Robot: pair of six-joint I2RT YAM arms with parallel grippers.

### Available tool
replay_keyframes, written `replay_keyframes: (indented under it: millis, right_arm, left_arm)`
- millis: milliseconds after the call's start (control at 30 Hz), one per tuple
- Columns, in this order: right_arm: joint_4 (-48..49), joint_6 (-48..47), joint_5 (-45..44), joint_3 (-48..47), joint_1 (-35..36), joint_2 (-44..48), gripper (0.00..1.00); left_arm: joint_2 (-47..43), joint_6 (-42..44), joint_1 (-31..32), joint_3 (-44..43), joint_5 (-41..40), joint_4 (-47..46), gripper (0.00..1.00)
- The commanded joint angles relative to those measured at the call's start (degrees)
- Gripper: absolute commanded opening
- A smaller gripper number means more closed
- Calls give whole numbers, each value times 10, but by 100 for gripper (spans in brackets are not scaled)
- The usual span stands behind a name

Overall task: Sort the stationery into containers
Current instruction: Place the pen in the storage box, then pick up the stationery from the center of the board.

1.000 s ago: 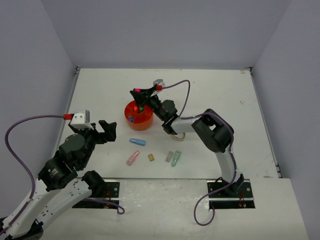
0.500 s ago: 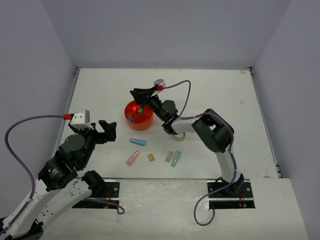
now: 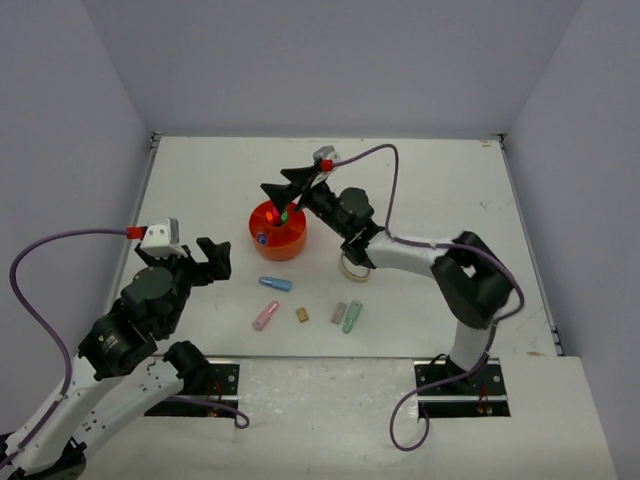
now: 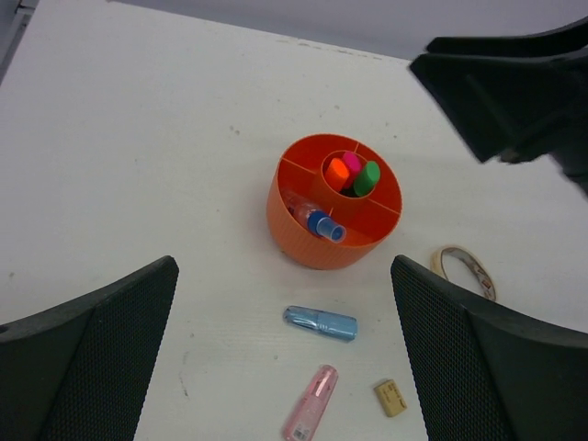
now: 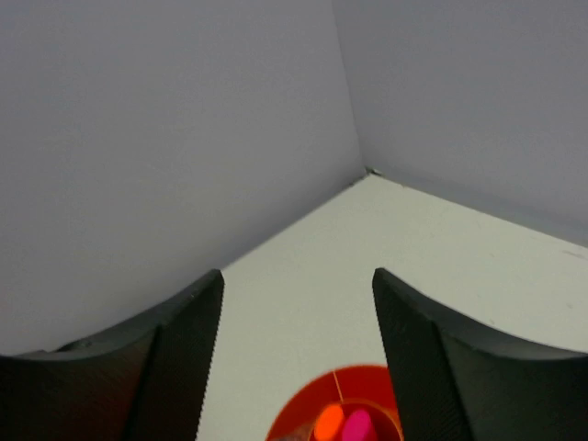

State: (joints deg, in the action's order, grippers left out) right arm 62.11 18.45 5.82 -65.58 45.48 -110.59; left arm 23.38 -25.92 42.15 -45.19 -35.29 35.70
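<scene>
My right hand hangs above the far rim of the orange organiser, its fingers apart with nothing between them. The organiser sits mid-tabletop, and three highlighters stand in its central well. My left hand is spread wide and empty, to the near left of the organiser. The loose pieces lie on the near side. The blue capsule is just near of the organiser, its long axis running left to right. The pink capsule is nearer again. Both are closer to my left hand, which faces them. The tape ring lies flat to the organiser's right, under my right forearm, so I judge that one to be the right arm's pick.
</scene>
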Motion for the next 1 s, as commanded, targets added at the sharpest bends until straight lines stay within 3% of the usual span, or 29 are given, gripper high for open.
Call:
replay_keyframes:
  millis: [0, 67, 167, 233, 333, 400, 500, 600, 800, 967]
  right_arm:
    - [-241, -24, -38, 17, -1, 210, 74]
    - [-458, 7, -117, -27, -4, 265, 97]
    - [-674, 21, -215, -47, -6, 301, 99]
    - [-735, 44, -296, -27, -12, 326, 99]
    - [-820, 91, -281, 28, -70, 351, 98]
    - [-845, 106, -240, 48, -99, 349, 90]
    - [-875, 94, -208, 58, -120, 319, 66]
    - [-901, 82, -193, 44, -126, 263, 56]
    - [-921, 74, -164, 20, -129, 160, 53]
    - [-908, 74, -118, 16, -129, 130, 48]
  left_arm:
    - [20, -11, 0, -4, -42, 1, 100]
    - [28, -16, -1, -8, -53, 6, 100]
    - [33, -25, -1, -8, -61, 12, 100]
    - [36, -27, -1, -9, -64, 14, 100]
    - [38, -27, -1, -8, -57, 15, 100]
    - [40, -27, -1, -7, -50, 15, 100]
    - [37, -24, -2, -5, -43, 13, 100]
    - [34, -20, -2, -2, -34, 9, 100]
    - [33, -16, -1, -1, -24, 6, 100]
    - [38, -12, -2, 1, -18, 2, 100]
